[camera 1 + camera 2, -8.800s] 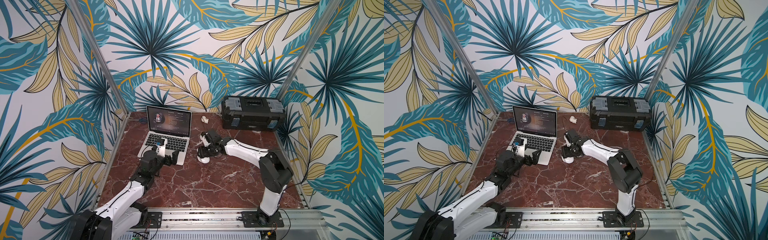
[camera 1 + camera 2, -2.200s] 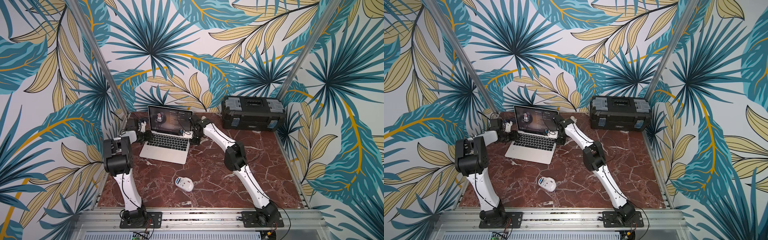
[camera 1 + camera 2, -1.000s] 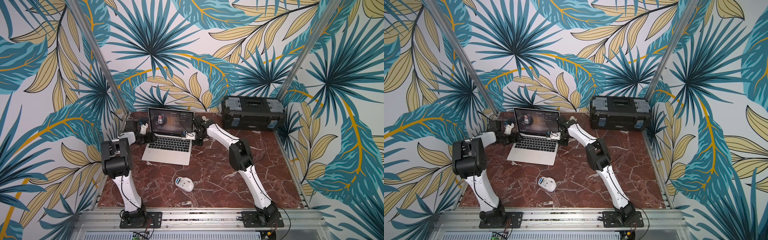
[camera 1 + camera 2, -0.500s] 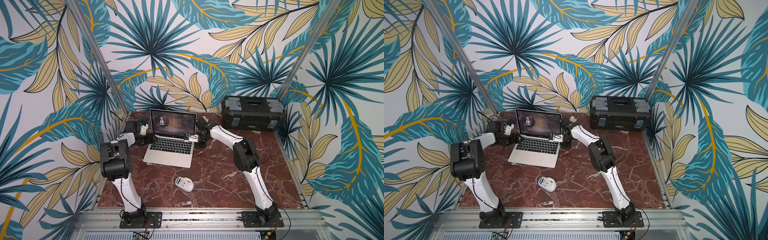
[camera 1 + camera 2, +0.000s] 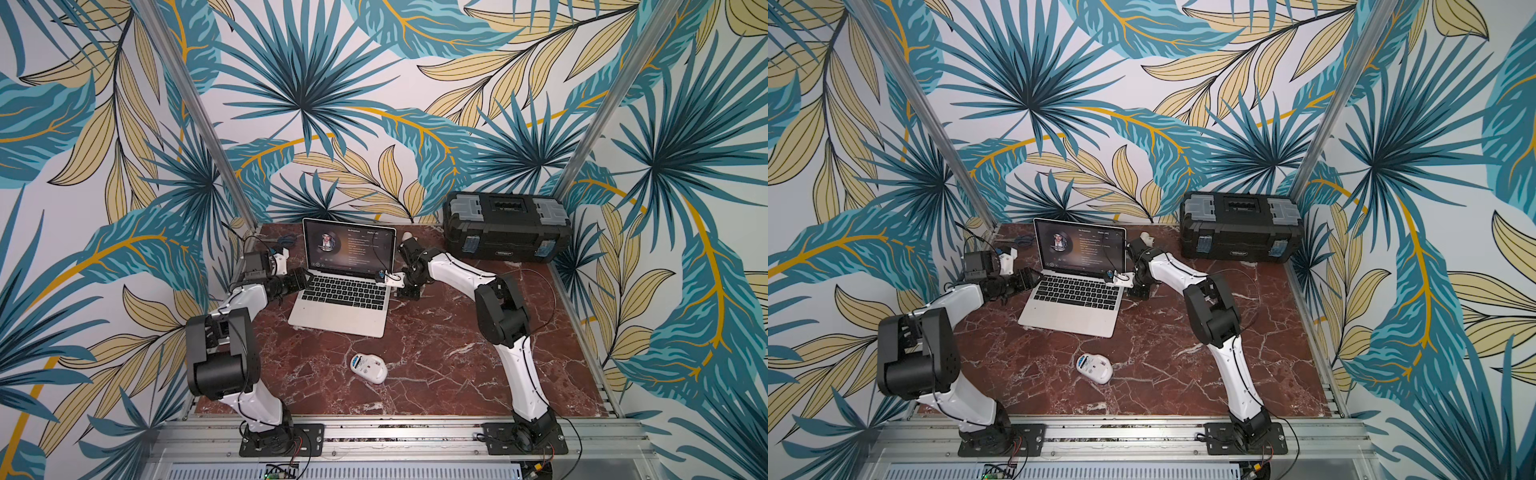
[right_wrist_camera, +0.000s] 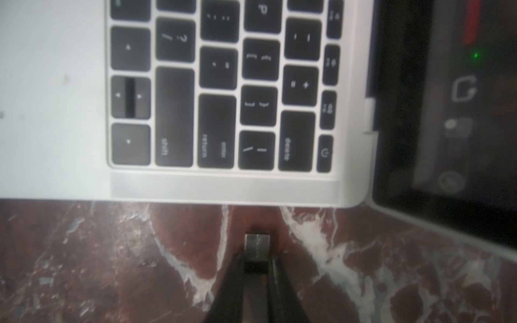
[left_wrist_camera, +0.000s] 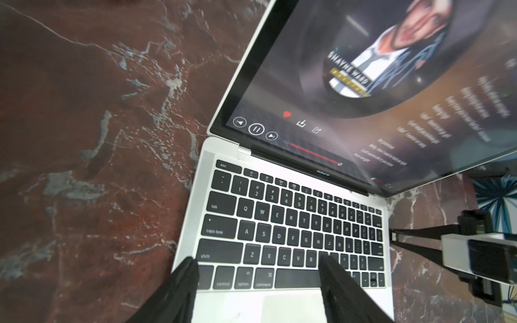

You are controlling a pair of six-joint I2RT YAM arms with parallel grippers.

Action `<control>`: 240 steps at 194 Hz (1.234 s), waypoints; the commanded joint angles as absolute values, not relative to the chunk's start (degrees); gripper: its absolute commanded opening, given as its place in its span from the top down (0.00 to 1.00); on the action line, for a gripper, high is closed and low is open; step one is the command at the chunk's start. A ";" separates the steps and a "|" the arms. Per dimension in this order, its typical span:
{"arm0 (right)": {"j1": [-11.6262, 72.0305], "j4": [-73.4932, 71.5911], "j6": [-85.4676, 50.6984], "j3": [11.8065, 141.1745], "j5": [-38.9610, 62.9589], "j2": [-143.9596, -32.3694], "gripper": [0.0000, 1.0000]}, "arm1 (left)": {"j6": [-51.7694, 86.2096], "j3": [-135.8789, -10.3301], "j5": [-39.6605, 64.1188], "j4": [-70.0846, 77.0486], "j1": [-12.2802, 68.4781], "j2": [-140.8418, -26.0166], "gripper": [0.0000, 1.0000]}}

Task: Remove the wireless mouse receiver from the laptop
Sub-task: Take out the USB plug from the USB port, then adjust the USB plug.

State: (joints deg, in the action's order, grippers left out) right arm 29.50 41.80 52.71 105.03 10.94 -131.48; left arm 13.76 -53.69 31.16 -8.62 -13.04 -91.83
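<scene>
The silver-grey laptop (image 5: 343, 297) (image 5: 1075, 305) stands open at the back of the table, its screen lit. My right gripper (image 6: 256, 261) (image 5: 395, 289) is beside the laptop's right edge, shut on the wireless mouse receiver (image 6: 256, 247), a small metal plug. A strip of bare table shows between the plug and the laptop (image 6: 195, 184). The left wrist view also shows the receiver (image 7: 394, 237) at those fingertips. My left gripper (image 7: 257, 265) (image 5: 301, 279) is open at the laptop's left side. One finger is at the edge by the shift key, the other over the keys.
A white mouse (image 5: 369, 368) (image 5: 1095, 368) lies belly-up in front of the laptop. A black toolbox (image 5: 505, 232) (image 5: 1241, 232) stands at the back right. A small white object (image 5: 407, 237) and a blue cable (image 5: 286, 240) lie along the back wall.
My right arm has drawn back to the right, away from the laptop's side. The laptop has slid slightly right. My left gripper is now at its left edge.
</scene>
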 commanded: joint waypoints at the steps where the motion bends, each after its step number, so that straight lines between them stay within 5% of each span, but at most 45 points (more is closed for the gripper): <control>1: 28.84 42.55 50.53 101.02 9.24 -128.83 1.00 | 18.91 -47.07 33.54 -1.49 -12.11 -84.79 0.27; 68: 32.02 40.95 41.40 84.69 15.33 -107.85 1.00 | 33.53 -33.75 56.58 8.75 -0.18 -69.85 0.37; 119: 37.74 46.24 35.10 77.29 20.82 -93.46 1.00 | 42.03 -30.69 63.94 12.76 11.00 -65.26 0.38; 176: 40.34 50.60 34.45 79.14 21.47 -89.12 1.00 | 45.38 -32.90 66.94 13.04 19.60 -66.38 0.55; 240: 42.40 52.47 36.36 82.29 21.03 -90.04 1.00 | 46.90 -34.81 67.15 16.51 23.39 -71.21 0.52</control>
